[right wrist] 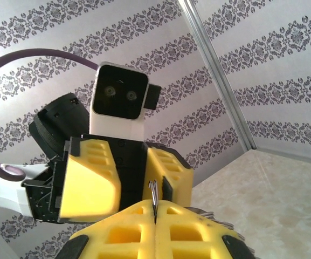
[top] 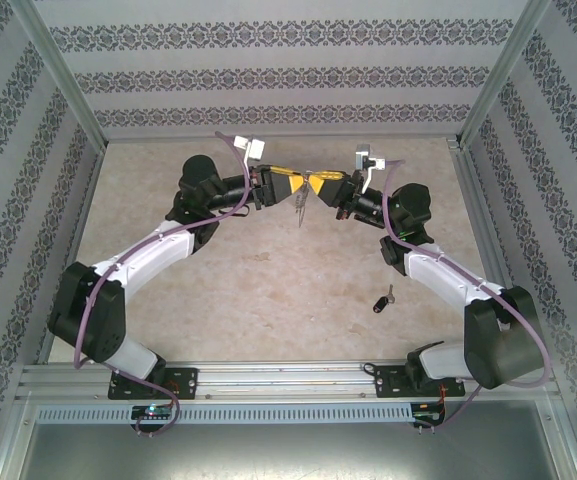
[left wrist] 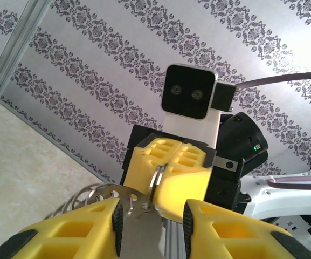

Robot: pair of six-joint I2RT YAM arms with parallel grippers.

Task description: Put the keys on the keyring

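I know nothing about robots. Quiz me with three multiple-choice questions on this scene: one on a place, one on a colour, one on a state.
1. Where is the black-headed key? A on the table near the right arm; B on the wall; C in a box.
2. What colour are the fingers? A red; B yellow; C blue.
3. The right jaws? A wide open; B bent; C shut on the keyring.
A: the key lies on the table. B: the fingers are yellow. C: they pinch the keyring's thin wire.
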